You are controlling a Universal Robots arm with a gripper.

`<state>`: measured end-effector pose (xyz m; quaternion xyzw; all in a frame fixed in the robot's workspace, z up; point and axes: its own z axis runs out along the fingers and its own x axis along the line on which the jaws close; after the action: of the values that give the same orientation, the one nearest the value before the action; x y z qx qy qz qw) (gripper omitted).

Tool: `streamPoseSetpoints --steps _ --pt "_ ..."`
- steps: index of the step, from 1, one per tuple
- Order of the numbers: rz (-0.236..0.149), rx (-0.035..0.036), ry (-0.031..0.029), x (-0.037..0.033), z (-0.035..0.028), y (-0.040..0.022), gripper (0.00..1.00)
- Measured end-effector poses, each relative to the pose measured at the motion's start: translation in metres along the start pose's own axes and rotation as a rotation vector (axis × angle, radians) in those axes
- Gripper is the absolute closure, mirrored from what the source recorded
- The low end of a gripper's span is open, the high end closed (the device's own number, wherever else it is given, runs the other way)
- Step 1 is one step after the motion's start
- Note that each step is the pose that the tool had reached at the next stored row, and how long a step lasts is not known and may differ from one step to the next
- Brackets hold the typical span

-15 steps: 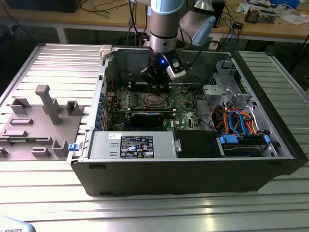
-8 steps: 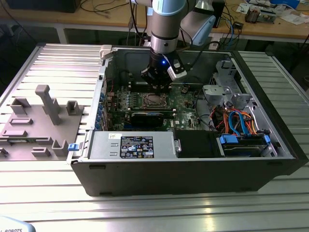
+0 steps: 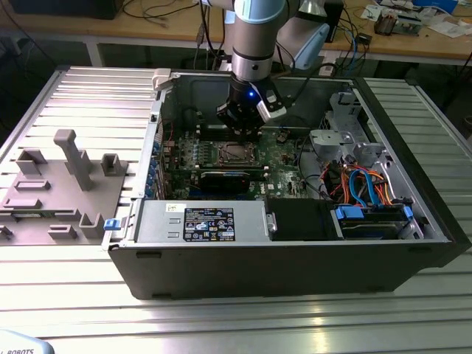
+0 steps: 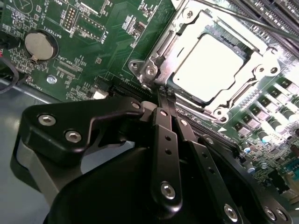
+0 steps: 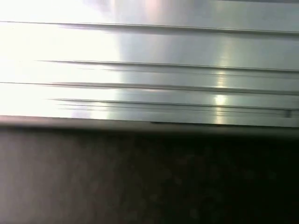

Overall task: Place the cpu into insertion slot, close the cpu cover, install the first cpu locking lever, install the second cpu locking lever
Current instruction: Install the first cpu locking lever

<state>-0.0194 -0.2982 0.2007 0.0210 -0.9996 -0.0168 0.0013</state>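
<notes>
A: Exterior view: gripper (image 3: 243, 125) hangs mid-frame just above the insertion slot (image 3: 234, 154).

B: Second wrist view: fingers (image 4: 164, 100) pressed together, empty; cpu (image 4: 210, 67) seated upper right under the cpu cover (image 4: 261, 70). Drifting could snag the lever.

There was one open computer case (image 3: 295, 251) on the ribbed metal table (image 3: 88, 96), and one green motherboard (image 3: 284, 151) inside it. One arm reached in with one gripper (image 4: 167, 93), its two black fingers (image 4: 164, 140) pressed together. The board carried one insertion slot (image 4: 159, 51) with one cpu (image 4: 210, 67) seated in it, under one cpu cover (image 4: 261, 70). One round coin battery (image 4: 39, 44) sat on the board. One grey plastic fixture (image 3: 59, 184) lay beside the case.
</notes>
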Motion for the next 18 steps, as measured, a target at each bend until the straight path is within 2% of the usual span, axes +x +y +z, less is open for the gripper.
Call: streamPoseSetpoints --steps 8,18 --pt "-0.003 -0.0005 0.0001 -0.0001 -0.0001 0.0021 0.89" --pt "-0.003 0.0009 -0.0019 0.0005 -0.0049 0.0015 0.89"
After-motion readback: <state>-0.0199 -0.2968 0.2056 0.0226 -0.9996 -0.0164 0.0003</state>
